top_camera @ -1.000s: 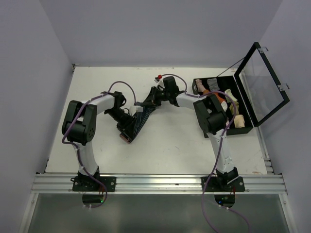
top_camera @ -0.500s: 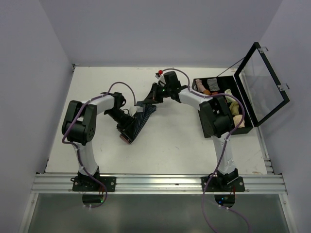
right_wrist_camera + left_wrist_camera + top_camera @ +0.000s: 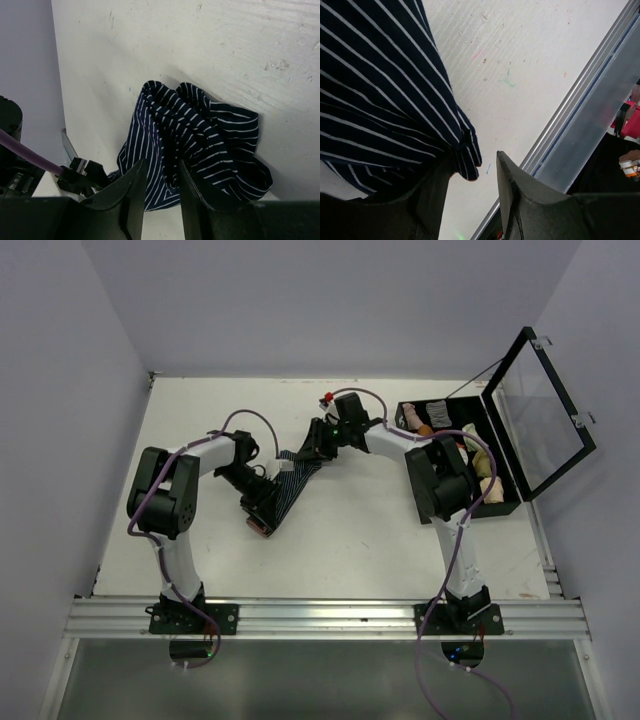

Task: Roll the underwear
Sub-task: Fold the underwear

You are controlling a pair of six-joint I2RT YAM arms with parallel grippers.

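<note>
Now, striped underwear lying on the table in a diagonal band between my two grippers, my left gripper partly spread with the cloth's edge against one finger, my right gripper narrowly parted over the bunched far end

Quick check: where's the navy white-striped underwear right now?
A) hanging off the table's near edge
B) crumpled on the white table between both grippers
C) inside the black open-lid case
B: the navy white-striped underwear lies crumpled on the white table, with the left gripper at one end and the right gripper at the other, well outside the black open-lid case.
</note>
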